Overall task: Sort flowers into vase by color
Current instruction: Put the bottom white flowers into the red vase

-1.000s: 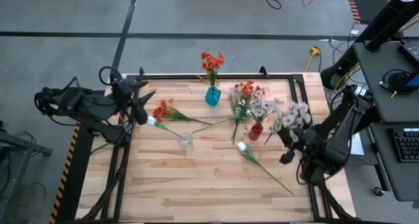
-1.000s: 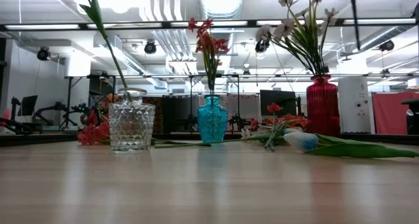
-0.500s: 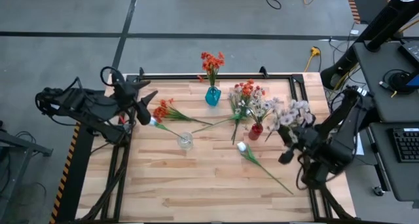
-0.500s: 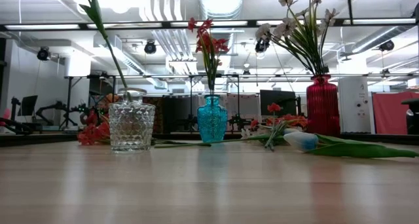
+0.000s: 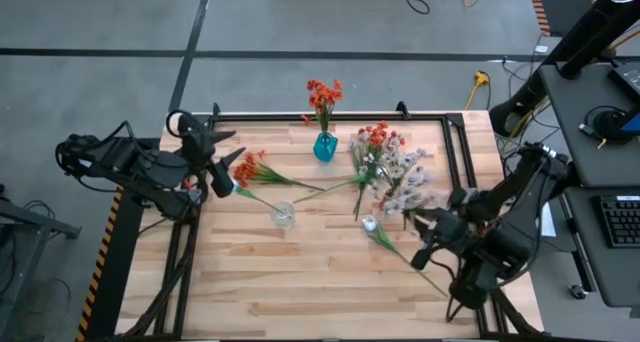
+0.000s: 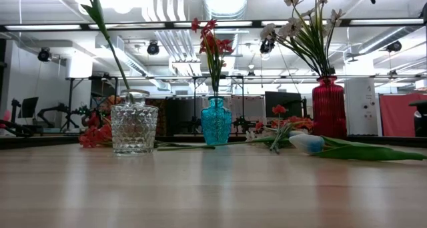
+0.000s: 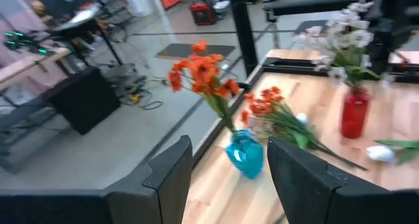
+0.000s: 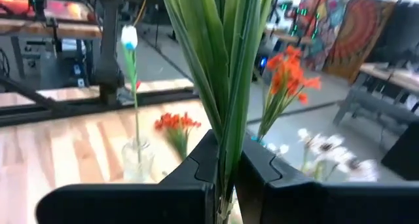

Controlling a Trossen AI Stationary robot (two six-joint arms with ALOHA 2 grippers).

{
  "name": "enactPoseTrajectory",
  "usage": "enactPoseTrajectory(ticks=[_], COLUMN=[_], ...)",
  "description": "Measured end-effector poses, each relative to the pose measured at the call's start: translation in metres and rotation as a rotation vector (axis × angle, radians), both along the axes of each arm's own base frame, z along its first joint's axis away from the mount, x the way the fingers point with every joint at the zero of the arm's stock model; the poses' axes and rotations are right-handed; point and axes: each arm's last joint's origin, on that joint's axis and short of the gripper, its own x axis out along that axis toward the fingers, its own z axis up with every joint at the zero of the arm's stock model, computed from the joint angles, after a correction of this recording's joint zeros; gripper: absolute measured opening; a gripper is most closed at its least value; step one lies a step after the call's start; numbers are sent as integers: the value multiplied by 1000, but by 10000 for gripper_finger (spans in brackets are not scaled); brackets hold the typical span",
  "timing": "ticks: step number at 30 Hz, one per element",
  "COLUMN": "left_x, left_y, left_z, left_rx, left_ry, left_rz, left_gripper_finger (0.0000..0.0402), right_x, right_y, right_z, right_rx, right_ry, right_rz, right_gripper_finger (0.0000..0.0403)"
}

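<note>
**Pale spray clamped by its stems, three vases part-filled**

High view. Right hand (image 5: 428,244) near the table's right edge, closed on a pale pink-white small-blossom spray (image 5: 400,190) whose blossoms hang over the middle right of the wooden slatted table (image 5: 300,282). Left hand (image 5: 215,172) at the table's left edge, beside a loose orange-red blossom cluster (image 5: 250,168) lying flat. Single white tulip-like bud on a long green stem (image 5: 372,225) lying loose near the middle, stem running toward the right hand. Another orange-red spray (image 5: 372,142) lying behind it.

Low view. Clear cut-glass vase (image 6: 134,128) with one green stem leaning in it; turquoise glass vase (image 6: 216,121) with upright orange-red blossoms; tall red ribbed glass vase (image 6: 328,108) with pale blossoms fanning out. No hand visible here.

Left wrist view. Fingers (image 7: 173,168) spread wide, nothing between them; turquoise vase and red vase ahead.

Right wrist view. Fingers (image 8: 196,166) pinched tight on a bundle of green stems and leaves (image 8: 222,73).

Judged handling: very light, springy plastic stems, top-heavy with soft blossoms, likely to sway and snag. Best gripped low on the bare stem, clear of leaves. Glass vases probably tippable if a stem drags the rim.
</note>
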Motion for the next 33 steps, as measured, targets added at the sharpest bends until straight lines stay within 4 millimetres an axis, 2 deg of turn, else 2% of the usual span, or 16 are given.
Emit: enactPoseTrajectory(ticks=[4,9,13,16,20,26,30,33], left_x=[0,-1,-2,-3,-4,-5,-6,-6], left_y=[-1,-1,-1,-1,-2,-1,-1,-1], left_z=[0,2,0,-4,-7,-6,-7,-7], left_rx=[-36,-46,-49,-79,-97,-101,-116,-123], left_ry=[4,-1,12,38,53,46,44,38], left_rz=[-50,-64,-64,-77,-74,-74,-65,-61], left_gripper_finger=[182,182,182,182,182,182,182,182], right_x=[18,39,42,44,54,79,75,61], right_y=[7,21,23,21,7,-28,-45,-50], right_z=[-1,15,29,30,26,20,23,17], right_rx=[65,51,-10,-51,-86,-83,-65,-86], right_ry=[41,44,28,42,79,149,86,35], right_rz=[45,211,293,296,267,342,495,577], right_gripper_finger=[22,22,22,22,22,22,22,22])
